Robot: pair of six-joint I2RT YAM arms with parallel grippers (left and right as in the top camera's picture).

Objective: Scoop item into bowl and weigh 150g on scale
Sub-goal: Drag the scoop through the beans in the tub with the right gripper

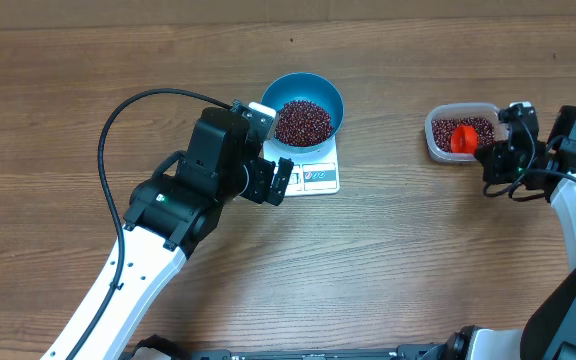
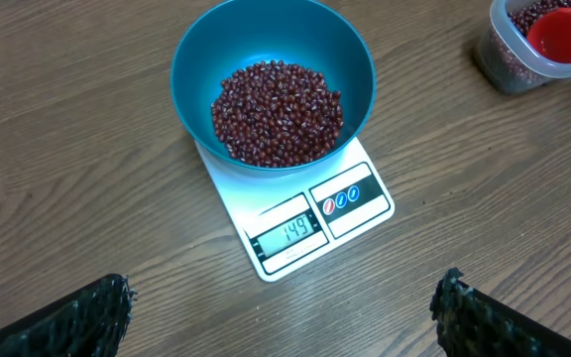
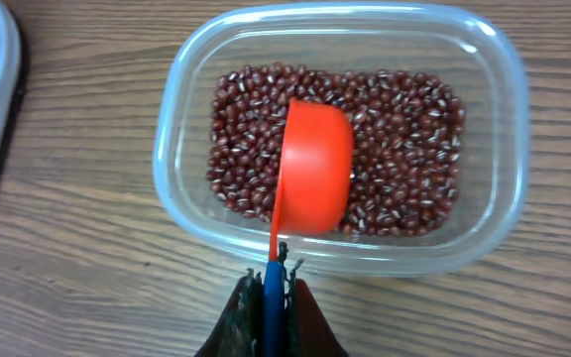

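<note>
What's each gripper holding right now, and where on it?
Right gripper pinches the orange scoop by its handle end; left gripper holds nothing.

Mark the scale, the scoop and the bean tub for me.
scale [image 2: 287, 232], left wrist view, on its display window.
scoop [image 3: 315, 169], right wrist view, middle of its orange cup.
tub [image 3: 494, 149], right wrist view, on its clear right wall.

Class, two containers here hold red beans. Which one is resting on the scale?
The round blue bowl: it sits on the white scale. The other, a clear rectangular tub with an orange scoop in it, stands directly on the wooden table.
</note>
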